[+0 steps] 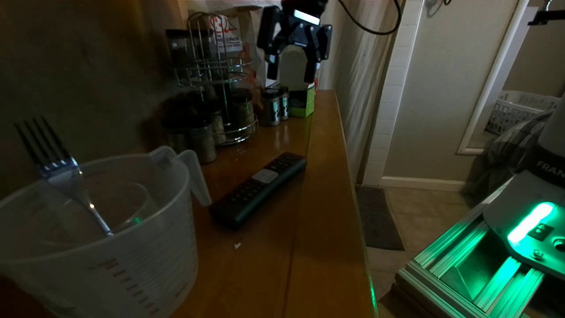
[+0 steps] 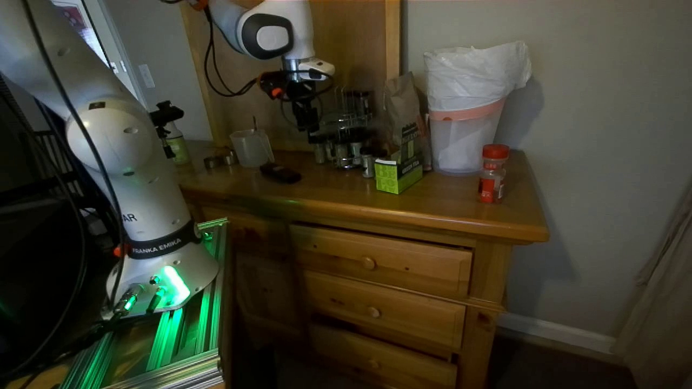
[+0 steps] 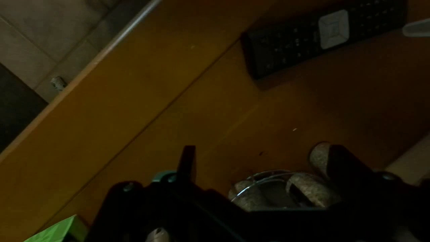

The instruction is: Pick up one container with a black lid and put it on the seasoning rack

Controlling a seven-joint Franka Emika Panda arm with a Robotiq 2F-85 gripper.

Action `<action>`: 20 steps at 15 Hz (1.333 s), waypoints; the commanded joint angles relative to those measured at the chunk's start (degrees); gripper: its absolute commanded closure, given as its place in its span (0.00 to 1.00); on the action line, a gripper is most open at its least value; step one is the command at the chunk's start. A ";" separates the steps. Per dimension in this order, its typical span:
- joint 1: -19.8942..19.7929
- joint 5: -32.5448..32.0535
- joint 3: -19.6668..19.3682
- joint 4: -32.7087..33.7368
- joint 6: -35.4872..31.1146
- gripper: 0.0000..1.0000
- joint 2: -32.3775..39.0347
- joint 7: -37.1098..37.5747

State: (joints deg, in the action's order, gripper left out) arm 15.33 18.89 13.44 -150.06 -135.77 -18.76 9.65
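In an exterior view, the seasoning rack [image 1: 216,82] stands left of the fingers [image 1: 311,68], its lower jars [image 1: 242,110] shadowed and hard to count. Below the rack-side fingertip, and apart from it, are two black-lidded containers [image 1: 271,108], one partly covering the other. The gripper [image 1: 291,76] is spread wide, holding nothing; a green box [image 1: 304,108] shows below its gap. Right of the far fingertip runs the edge of the wooden top [image 1: 326,198]. In the wrist view, the dark gripper hides much of the rack; open wood lies between fingers and remote [image 3: 302,43].
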 commanded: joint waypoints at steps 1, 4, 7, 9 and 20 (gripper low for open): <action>3.18 3.14 4.31 3.56 -4.26 0.00 7.58 6.40; 6.79 4.42 6.23 7.10 -2.33 0.00 12.18 1.37; 6.54 2.53 6.75 5.39 -3.06 0.00 10.59 3.70; 6.60 2.54 6.80 6.13 -3.06 0.00 11.56 3.24; 7.39 -11.22 9.51 10.44 -11.44 0.00 17.57 2.84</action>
State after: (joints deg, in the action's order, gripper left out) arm 22.29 10.96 21.83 -141.12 -144.02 -3.36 11.09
